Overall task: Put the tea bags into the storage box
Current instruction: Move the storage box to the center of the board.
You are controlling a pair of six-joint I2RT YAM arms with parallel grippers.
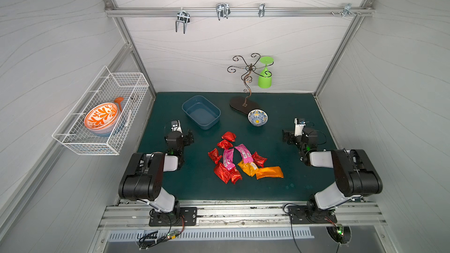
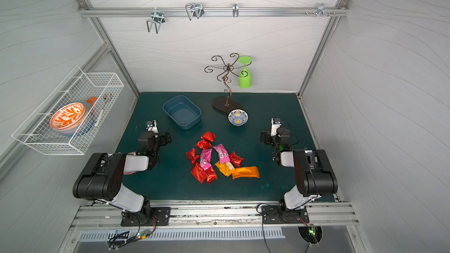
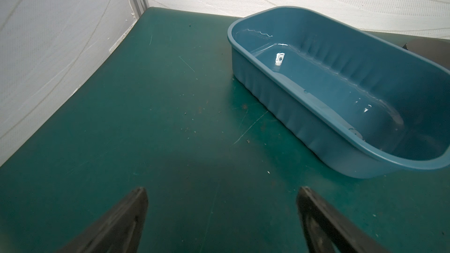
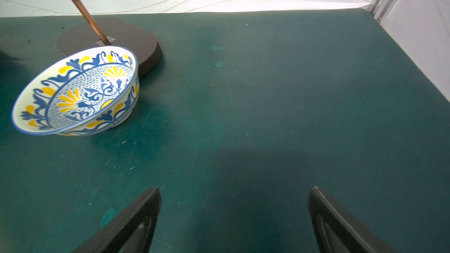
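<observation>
Blue box point(image 1: 207, 124) sitting empty on mat point(image 1: 280, 186); tea bags point(image 1: 229, 158) lying heaped mid-mat, apart from it. Patterned bowl point(image 1: 257, 117) sitting empty; basket point(image 1: 92, 145) holding orange bowl point(image 1: 101, 115). Your left gripper point(image 3: 220, 191) and right gripper point(image 4: 235, 191) both gaping wide, gripping nothing.
</observation>
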